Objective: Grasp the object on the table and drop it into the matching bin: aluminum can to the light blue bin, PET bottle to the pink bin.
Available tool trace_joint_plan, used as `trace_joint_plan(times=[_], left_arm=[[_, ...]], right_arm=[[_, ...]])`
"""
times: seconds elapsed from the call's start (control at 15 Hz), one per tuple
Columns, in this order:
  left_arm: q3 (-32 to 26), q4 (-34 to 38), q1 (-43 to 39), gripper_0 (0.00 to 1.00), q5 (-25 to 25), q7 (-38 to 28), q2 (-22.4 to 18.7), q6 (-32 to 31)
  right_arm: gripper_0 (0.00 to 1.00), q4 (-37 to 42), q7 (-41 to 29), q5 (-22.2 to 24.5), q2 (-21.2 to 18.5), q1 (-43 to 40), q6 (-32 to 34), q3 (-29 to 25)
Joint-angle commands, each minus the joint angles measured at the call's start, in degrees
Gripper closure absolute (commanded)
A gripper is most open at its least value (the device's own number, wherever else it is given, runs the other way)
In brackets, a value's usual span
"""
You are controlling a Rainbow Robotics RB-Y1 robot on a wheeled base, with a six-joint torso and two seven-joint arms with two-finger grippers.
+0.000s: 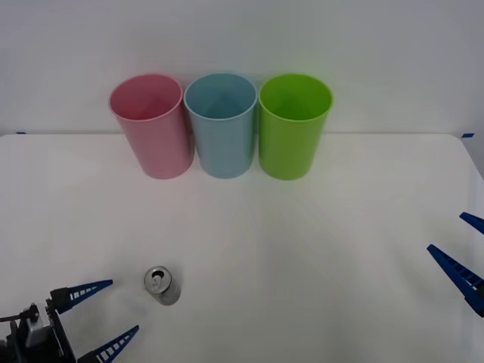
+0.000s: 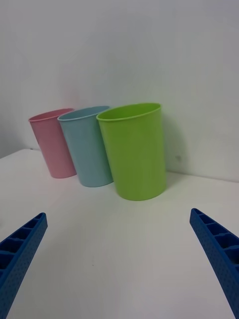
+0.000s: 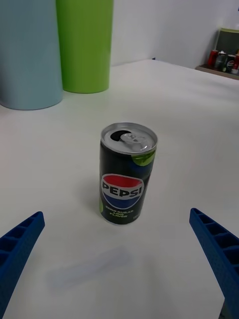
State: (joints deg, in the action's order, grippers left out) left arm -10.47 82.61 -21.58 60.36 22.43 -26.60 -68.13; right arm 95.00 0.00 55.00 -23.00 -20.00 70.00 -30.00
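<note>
A small aluminum can (image 1: pixel 162 285) with a silver pull-tab top and dark label stands upright on the white table (image 1: pixel 302 249), front left. In the left wrist view the can (image 3: pixel 127 172) stands just ahead of my open blue fingers. My left gripper (image 1: pixel 100 311) is open at the front left corner, a short way to the left of the can, touching nothing. The light blue bin (image 1: pixel 221 125) stands at the back between the pink bin (image 1: pixel 151 125) and a green bin (image 1: pixel 293 125). My right gripper (image 1: pixel 463 247) waits open at the right edge.
The three bins stand in a tight row against the white back wall, seen too in the right wrist view: pink (image 2: pixel 52 143), light blue (image 2: pixel 88 145), green (image 2: pixel 135 149). Open tabletop lies between the can and the bins.
</note>
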Motion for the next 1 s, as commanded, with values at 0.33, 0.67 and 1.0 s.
trace_joint_plan(times=[0.33,0.67,1.0], left_arm=[[-0.07,-1.14,1.89,0.00,3.62,-0.02,3.75,0.63],[-0.07,-3.25,4.70,0.00,6.17,0.07,6.21,0.63],[-0.07,-3.25,6.20,0.00,9.33,-0.02,9.11,1.60]], right_arm=[[0.00,0.00,0.00,0.00,0.00,0.00,0.00,0.00],[0.00,0.00,0.00,0.00,0.00,0.00,0.00,0.00],[0.00,0.00,0.00,0.00,0.00,0.00,0.00,0.00]])
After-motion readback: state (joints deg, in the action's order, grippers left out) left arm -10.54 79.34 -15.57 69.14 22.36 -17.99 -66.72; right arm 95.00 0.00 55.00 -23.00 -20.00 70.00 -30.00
